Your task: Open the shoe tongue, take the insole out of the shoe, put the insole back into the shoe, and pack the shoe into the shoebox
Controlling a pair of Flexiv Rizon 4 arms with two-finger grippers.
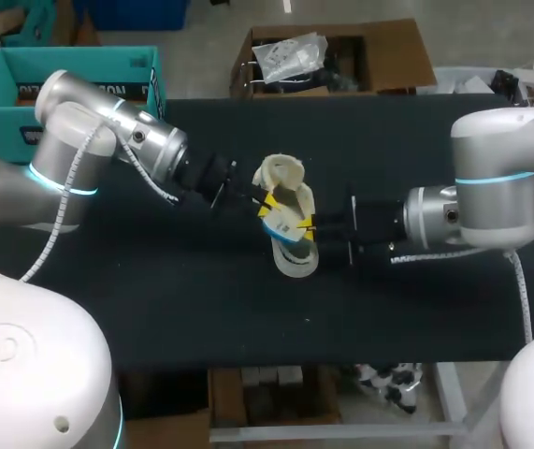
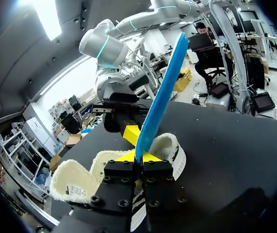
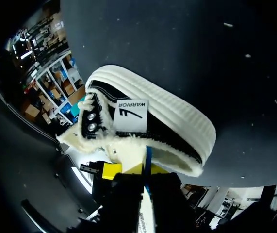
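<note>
Bright overhead light, glare, soft shadows.

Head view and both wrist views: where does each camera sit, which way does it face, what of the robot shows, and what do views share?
Head view: above and behind, looking down on the table; left gripper and right gripper show.
Left wrist view: on the left wrist, facing the blue insole; both grippers show.
Right wrist view: on the right wrist, facing the shoe; right gripper shows.
Shared: the shoe.
</note>
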